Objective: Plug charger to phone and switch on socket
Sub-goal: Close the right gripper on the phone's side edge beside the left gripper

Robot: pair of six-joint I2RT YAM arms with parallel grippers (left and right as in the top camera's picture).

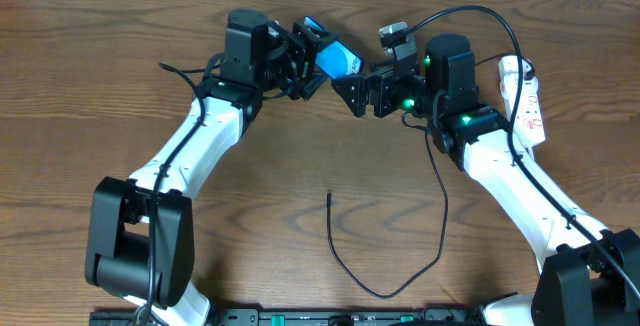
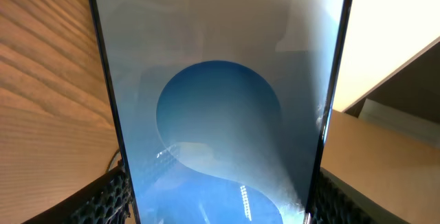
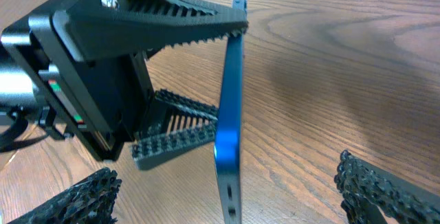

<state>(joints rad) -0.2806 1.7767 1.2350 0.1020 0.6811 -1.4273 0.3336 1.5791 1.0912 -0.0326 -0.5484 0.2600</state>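
Observation:
My left gripper point(image 1: 312, 54) is shut on the phone point(image 1: 338, 59) and holds it up off the table at the back centre. The lit blue screen fills the left wrist view point(image 2: 220, 107), with a ribbed pad point(image 2: 103, 196) pressed on each long edge. My right gripper point(image 1: 355, 91) stands open just right of the phone. In the right wrist view the phone point(image 3: 230, 114) is edge-on, its port end lying between my spread fingertips point(image 3: 385, 189) without touching them. The charger point(image 1: 345, 266) lies in a loop on the table, its free tip point(image 1: 329, 195) toward the centre. The socket point(image 1: 527, 96) lies at the far right.
A thick black robot cable point(image 1: 480, 11) arcs over the right arm toward the socket. The wooden table point(image 1: 100, 86) stretches to both sides. The arm bases point(image 1: 130, 246) stand at the near edge.

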